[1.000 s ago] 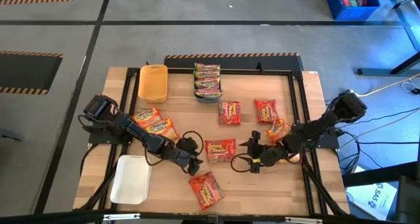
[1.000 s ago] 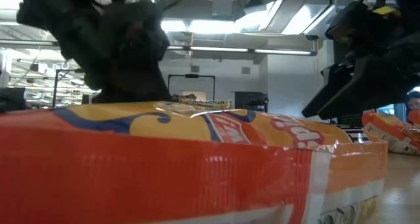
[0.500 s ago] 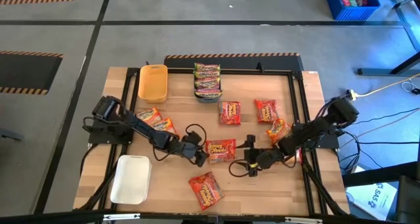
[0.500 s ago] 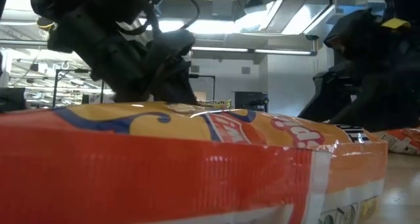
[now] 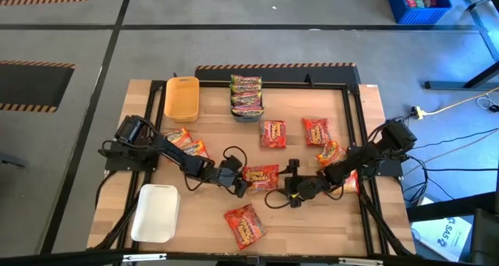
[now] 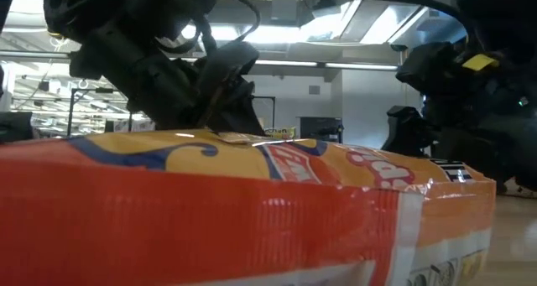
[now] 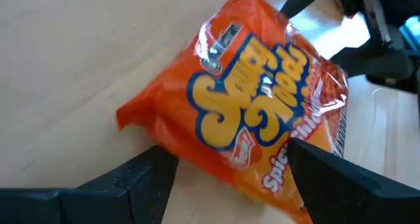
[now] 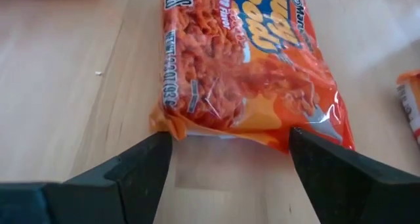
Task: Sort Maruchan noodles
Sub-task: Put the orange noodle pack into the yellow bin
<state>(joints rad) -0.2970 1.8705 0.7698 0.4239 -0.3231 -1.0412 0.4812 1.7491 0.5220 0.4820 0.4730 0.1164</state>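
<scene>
surface: wooden table [image 5: 351, 219] | room: grey floor [image 5: 78, 32] | both jaws released beside orange packet [image 5: 261, 175]

A robotics lab or industrial hall: a wooden table [image 5: 351, 219] with a black frame stands on a grey floor [image 5: 70, 141] marked with hazard-striped tape [image 5: 273, 65]. Ceiling strip lights [image 6: 336, 65] and open workspace stretch behind; cables [image 5: 468, 137] trail beside the table.
</scene>
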